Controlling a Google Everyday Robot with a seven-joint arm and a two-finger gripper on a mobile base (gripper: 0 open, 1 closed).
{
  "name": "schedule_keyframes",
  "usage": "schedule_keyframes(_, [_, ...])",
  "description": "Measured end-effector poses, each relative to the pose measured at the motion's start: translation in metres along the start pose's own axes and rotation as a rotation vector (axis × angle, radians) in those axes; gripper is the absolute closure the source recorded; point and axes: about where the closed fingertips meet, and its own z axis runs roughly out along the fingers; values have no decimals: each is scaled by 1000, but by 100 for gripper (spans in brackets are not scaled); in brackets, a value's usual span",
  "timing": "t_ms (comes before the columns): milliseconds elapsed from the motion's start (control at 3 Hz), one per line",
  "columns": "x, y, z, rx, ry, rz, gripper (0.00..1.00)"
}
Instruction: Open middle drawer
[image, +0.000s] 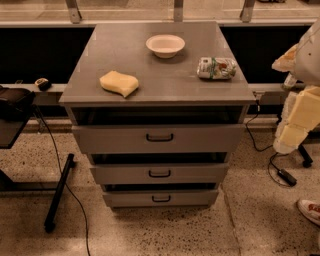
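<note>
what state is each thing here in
top drawer: looks shut
middle drawer: looks shut, untouched
bottom drawer: looks shut
bowl: upright, empty
packet: lying on its side
sponge: lying flat
tool: at the right edge, away from the drawers

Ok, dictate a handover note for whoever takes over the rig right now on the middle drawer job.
End effector: at the right edge of view, beside the cabinet, touching no drawer.
Middle drawer: second of three, loop handle centred on its front, untouched. A dark gap shows above the front; I cannot tell how far out it sits.
Done: no grasp yet.
Left: bring the end effector to the handle, grip it, pull the drawer out.
On top: bowl, sponge, bag.
</note>
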Motion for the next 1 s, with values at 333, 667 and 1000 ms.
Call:
schedule_keyframes(333, [0, 0, 0, 0, 0, 0, 0])
schedule_keyframes(667, [15, 14, 46, -2, 22, 2, 0])
schedule_keyframes(1000, [42, 40, 104, 8, 38, -58, 0])
